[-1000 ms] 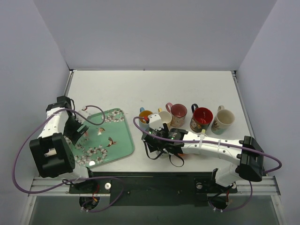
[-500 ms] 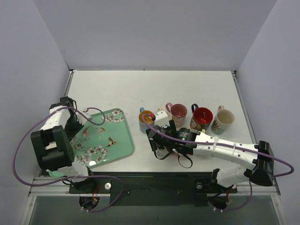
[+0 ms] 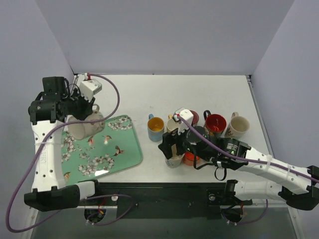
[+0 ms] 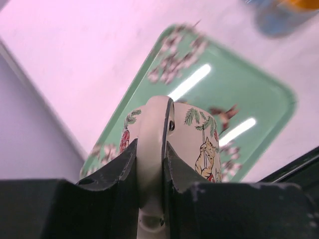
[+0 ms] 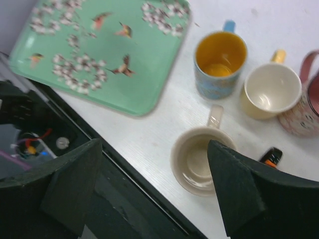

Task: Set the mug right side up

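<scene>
Cream mug (image 4: 197,132) hangs under the left gripper (image 4: 149,169), clamped by its handle (image 4: 152,124), above the tray (image 4: 259,99). Looks mid-flip. Next: carry it right, still on its side, for the right gripper to take hold of. Right gripper (image 5: 154,184) spread wide, holding nothing.

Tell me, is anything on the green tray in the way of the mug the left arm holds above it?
Nothing visible does. The left gripper holds the cat mug by its handle over the green tray, which shows only its painted birds and blossoms. The blue mug stands beside it.
</scene>
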Robot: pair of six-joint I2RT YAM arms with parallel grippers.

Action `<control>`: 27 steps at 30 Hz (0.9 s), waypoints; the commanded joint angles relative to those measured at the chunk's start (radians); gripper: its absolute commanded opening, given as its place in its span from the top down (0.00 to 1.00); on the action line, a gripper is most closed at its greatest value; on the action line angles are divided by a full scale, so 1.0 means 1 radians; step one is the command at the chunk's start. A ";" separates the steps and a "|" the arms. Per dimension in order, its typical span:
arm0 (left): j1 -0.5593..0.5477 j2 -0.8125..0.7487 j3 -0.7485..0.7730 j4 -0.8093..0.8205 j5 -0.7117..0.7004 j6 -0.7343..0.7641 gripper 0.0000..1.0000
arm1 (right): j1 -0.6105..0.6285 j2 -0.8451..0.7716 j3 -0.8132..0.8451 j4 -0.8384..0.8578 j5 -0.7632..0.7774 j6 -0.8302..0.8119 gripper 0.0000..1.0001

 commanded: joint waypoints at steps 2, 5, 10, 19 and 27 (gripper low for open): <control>-0.202 -0.087 0.148 0.041 0.408 -0.295 1.00 | -0.076 -0.055 0.009 0.333 -0.310 -0.028 0.17; -0.300 -0.078 0.220 0.088 0.526 -0.424 1.00 | -0.118 -0.022 0.034 0.452 -0.421 0.031 0.16; -0.339 -0.063 0.263 0.194 0.680 -0.556 1.00 | -0.136 0.070 0.090 0.549 -0.454 0.070 0.16; -0.414 -0.102 0.165 0.417 0.686 -0.697 1.00 | -0.139 0.199 0.141 0.748 -0.636 0.185 0.28; -0.429 -0.082 0.107 0.345 0.501 -0.621 0.90 | -0.104 0.215 0.159 0.591 -0.510 0.122 1.00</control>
